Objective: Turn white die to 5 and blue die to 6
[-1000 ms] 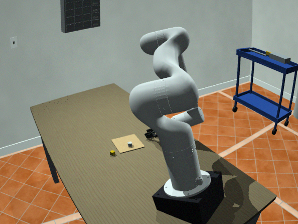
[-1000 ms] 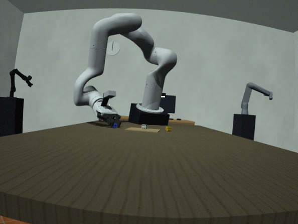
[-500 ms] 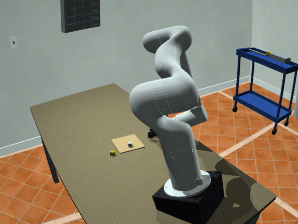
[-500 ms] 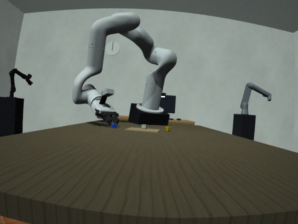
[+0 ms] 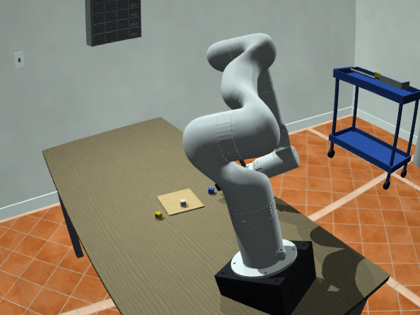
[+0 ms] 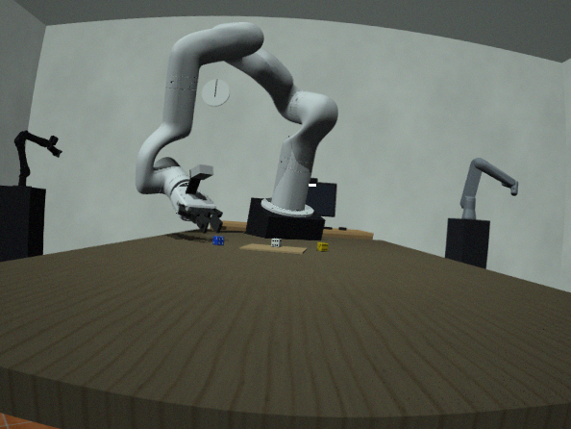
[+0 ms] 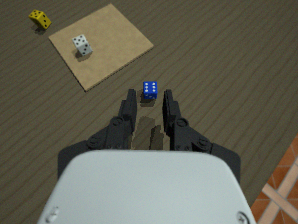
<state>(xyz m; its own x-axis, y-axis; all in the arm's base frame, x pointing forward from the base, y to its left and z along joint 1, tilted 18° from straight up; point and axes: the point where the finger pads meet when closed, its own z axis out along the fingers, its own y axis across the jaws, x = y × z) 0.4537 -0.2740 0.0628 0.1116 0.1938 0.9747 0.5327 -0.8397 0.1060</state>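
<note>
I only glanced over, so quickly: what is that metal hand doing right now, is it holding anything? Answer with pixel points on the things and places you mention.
Gripper (image 6: 211, 228) (image 7: 149, 99): partly open, holding nothing; the small blue cube-shaped die (image 5: 211, 191) (image 6: 218, 240) (image 7: 150, 90) sits on the table, outside its grasp.

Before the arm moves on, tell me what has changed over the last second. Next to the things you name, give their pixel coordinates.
The gripper (image 5: 218, 187) (image 6: 211, 231) (image 7: 149, 99) has risen and backed off the blue die (image 5: 211, 191) (image 6: 218, 240) (image 7: 150, 90), its jaws now apart and free of it. The white die (image 5: 182, 203) (image 6: 276, 242) (image 7: 82, 45), yellow die (image 5: 158, 215) (image 6: 322, 246) (image 7: 40, 19) and mat (image 5: 173, 201) (image 6: 255, 248) (image 7: 115, 40) stayed put.
</note>
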